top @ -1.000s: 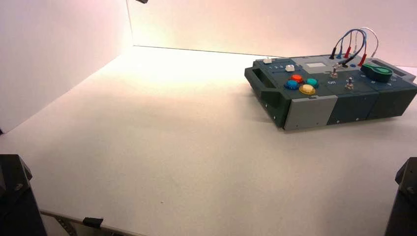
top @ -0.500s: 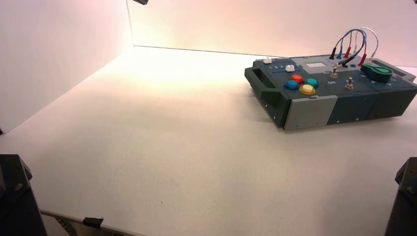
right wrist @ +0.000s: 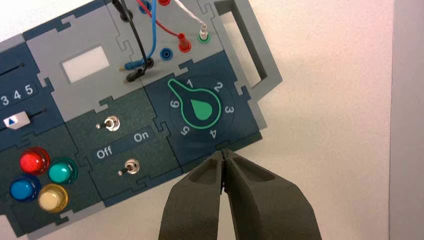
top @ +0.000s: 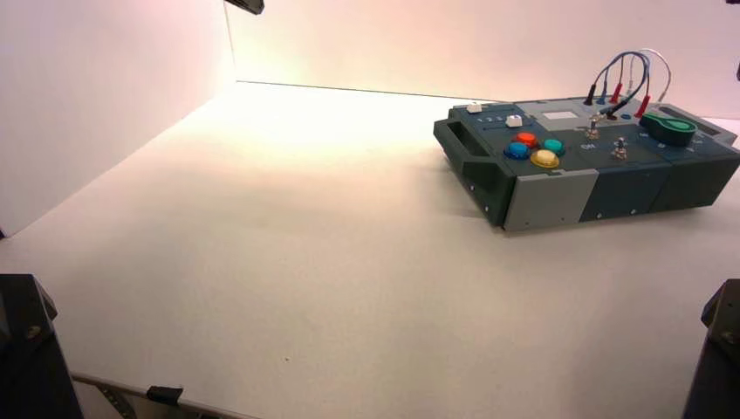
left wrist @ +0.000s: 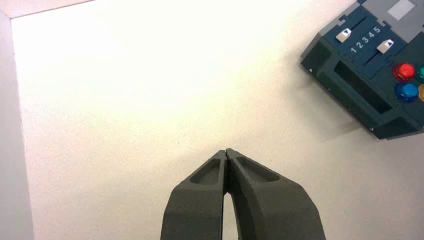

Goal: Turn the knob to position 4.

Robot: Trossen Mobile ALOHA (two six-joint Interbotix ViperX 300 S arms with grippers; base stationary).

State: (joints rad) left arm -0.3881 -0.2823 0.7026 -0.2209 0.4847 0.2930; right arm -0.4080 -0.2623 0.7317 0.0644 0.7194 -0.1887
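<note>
The green teardrop knob [right wrist: 201, 108] sits on the dark box [right wrist: 150, 105], ringed by the numbers 1 to 6. Its pointer tip lies between the 6 and the 1. In the high view the knob [top: 674, 128] is at the box's far right end. My right gripper [right wrist: 223, 151] is shut and empty, hovering over the box's edge just beyond the 4, apart from the knob. My left gripper [left wrist: 226, 151] is shut and empty over bare table, well away from the box [left wrist: 360, 90].
Two metal toggle switches [right wrist: 113, 123] flank Off/On lettering. Red, teal, blue and yellow buttons [right wrist: 34, 161] cluster beside them. Wires [right wrist: 150, 30] plug in behind the knob. Two white sliders [left wrist: 343, 35] sit beside the numbers 1 to 5. A handle [right wrist: 250, 45] ends the box.
A dark arm part at the top left edge of the high view shows a little more, and another appears at the top right corner. The box and knob have not moved.
</note>
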